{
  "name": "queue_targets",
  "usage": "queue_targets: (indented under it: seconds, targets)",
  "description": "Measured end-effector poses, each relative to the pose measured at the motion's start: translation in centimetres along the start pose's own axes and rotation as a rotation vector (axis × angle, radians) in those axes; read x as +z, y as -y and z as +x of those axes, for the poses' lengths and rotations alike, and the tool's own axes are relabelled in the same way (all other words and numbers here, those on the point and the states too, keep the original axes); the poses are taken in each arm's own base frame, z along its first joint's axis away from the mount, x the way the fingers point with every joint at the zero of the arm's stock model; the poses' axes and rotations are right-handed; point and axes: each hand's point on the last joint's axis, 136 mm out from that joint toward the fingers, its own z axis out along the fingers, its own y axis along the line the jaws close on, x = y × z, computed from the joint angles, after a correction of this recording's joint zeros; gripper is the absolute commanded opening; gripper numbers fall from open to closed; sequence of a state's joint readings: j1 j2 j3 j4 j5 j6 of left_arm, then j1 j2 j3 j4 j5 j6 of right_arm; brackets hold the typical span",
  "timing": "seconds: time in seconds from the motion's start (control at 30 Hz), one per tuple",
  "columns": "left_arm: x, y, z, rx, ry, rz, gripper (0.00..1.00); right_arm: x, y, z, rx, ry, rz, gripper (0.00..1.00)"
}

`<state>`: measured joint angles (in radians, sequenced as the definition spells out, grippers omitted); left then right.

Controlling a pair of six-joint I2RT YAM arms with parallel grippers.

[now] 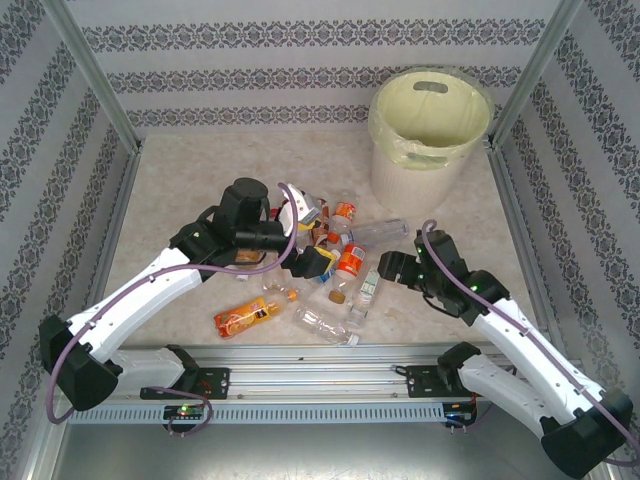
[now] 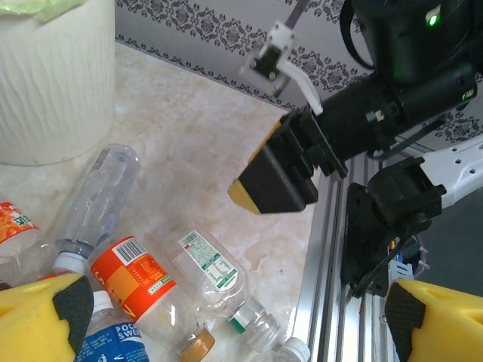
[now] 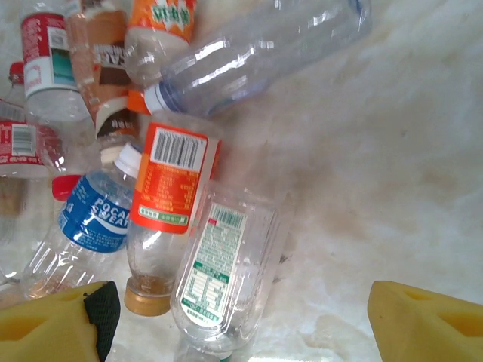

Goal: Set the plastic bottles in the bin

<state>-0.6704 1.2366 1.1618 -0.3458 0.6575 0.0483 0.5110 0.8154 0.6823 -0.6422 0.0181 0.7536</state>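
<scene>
Several plastic bottles [image 1: 335, 250] lie in a heap mid-table. The white bin [image 1: 430, 130] with its pale liner stands at the back right. My left gripper [image 1: 318, 262] hangs open over the heap; between its yellow fingers [image 2: 38, 320] lie an orange-labelled bottle [image 2: 136, 283] and a clear bottle with a green-and-white label [image 2: 211, 264]. From the right, my right gripper [image 1: 388, 268] faces the heap, open. The same green-labelled bottle [image 3: 223, 279] lies between its fingers [image 3: 53, 324], untouched, beside the orange-labelled bottle [image 3: 170, 188] and a blue-labelled one [image 3: 94, 215].
An orange bottle [image 1: 245, 317] and a clear one [image 1: 325, 325] lie apart near the front rail [image 1: 320, 355]. A large unlabelled bottle [image 3: 256, 53] lies toward the bin. Patterned walls enclose the table on three sides.
</scene>
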Motion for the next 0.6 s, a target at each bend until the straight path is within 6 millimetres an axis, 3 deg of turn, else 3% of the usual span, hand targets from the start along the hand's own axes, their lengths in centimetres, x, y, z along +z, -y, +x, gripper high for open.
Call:
queue_targets:
  seconds: [0.6]
  targets:
    - [0.5,0.6,0.2,-0.007,-0.01,-0.006,1.0,5.8,-1.5,6.1,0.094,-0.139,0.006,0.88]
